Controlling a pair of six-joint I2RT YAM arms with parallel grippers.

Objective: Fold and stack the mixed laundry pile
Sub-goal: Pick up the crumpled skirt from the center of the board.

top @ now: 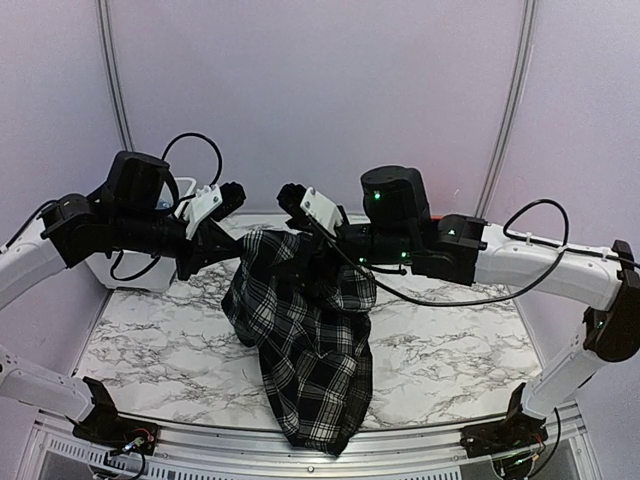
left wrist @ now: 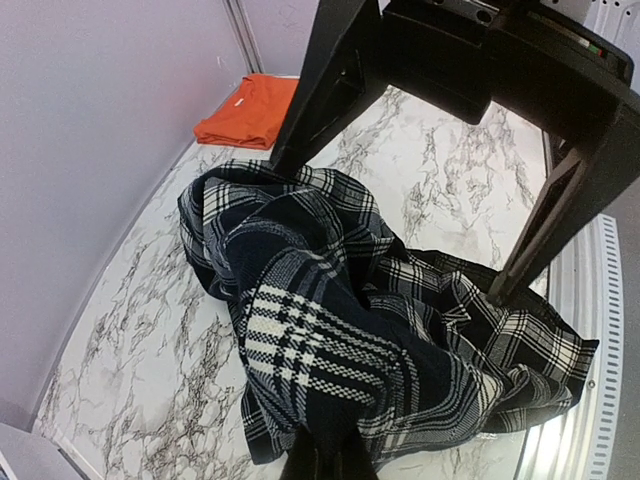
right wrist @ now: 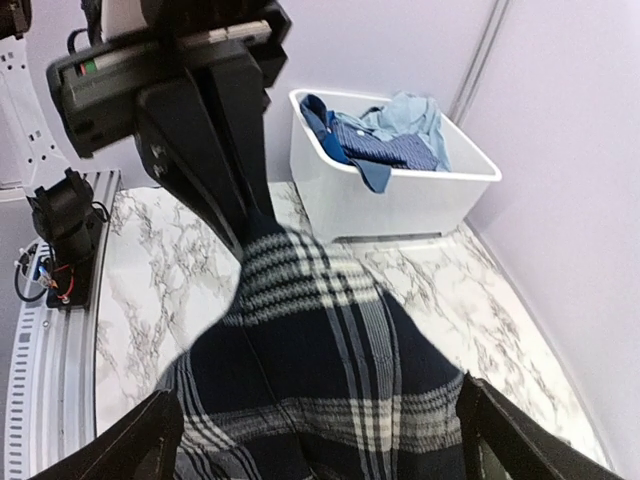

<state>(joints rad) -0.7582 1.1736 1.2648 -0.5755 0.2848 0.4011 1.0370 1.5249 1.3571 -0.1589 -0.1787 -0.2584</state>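
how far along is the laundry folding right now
Early. Done: orange T-shirt lies folded on the table. In hand: left gripper pinches the crumpled plaid piece, partly lifted; right gripper open. To do: blue garments heaped in the white bin.

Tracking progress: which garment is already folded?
The orange T-shirt, lying flat in a neat fold. The plaid piece hangs bunched from the left gripper; the blue clothes lie crumpled in the bin.

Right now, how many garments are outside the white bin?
2: the plaid piece, held mid-table by the left gripper, and the folded orange T-shirt by the wall. Others may hide beneath.
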